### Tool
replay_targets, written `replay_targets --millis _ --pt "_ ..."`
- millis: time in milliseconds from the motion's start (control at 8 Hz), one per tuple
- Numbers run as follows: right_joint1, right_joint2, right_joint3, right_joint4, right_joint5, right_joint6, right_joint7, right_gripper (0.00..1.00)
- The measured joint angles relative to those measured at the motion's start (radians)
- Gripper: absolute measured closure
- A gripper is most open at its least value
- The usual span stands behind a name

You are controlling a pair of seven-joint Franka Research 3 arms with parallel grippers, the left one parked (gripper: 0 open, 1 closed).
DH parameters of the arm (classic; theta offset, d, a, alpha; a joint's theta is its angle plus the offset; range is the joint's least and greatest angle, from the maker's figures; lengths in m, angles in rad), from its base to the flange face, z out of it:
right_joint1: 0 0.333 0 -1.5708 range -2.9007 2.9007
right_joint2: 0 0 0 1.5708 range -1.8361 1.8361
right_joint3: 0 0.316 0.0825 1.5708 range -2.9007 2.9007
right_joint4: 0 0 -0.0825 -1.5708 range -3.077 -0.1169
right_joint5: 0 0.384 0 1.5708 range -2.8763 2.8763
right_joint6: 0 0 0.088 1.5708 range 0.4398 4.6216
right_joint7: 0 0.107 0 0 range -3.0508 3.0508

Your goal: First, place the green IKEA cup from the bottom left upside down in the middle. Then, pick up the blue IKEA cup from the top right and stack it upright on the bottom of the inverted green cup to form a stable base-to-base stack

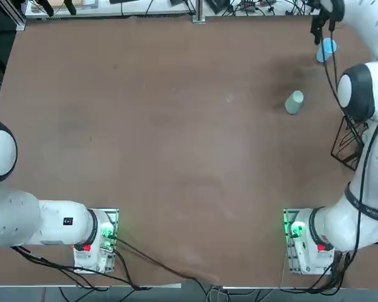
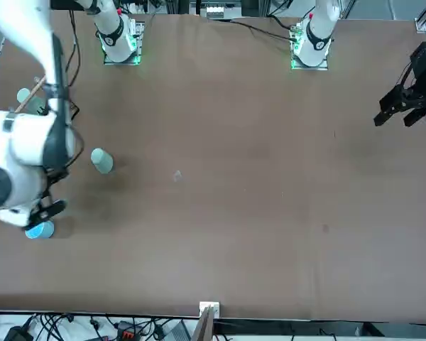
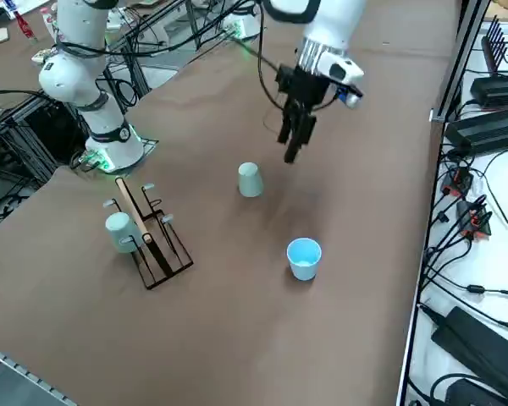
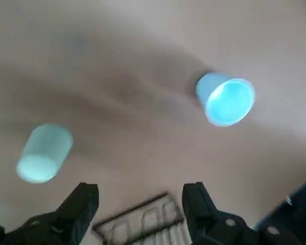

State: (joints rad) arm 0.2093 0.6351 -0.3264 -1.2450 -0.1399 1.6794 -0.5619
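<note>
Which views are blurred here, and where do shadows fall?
Right wrist view: soft throughout, pale sage-green plastic cup and sky-blue plastic cup smeared above the open right gripper. Top, front, right side views: sharp, faint arm shadows on the brown table.

White FR3 right arm [image 3: 330,25], black joints, black gripper [image 3: 293,139], green-lit base
</note>
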Motion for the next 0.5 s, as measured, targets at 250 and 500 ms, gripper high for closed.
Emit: replay_targets --millis 250,500 --pt "-0.100 0.057 0.001 -0.001 0.086 0.158 -0.146 0.00" --pt "-0.166 0.113 0.003 -0.003 0.148 0.248 -0.243 0.01"
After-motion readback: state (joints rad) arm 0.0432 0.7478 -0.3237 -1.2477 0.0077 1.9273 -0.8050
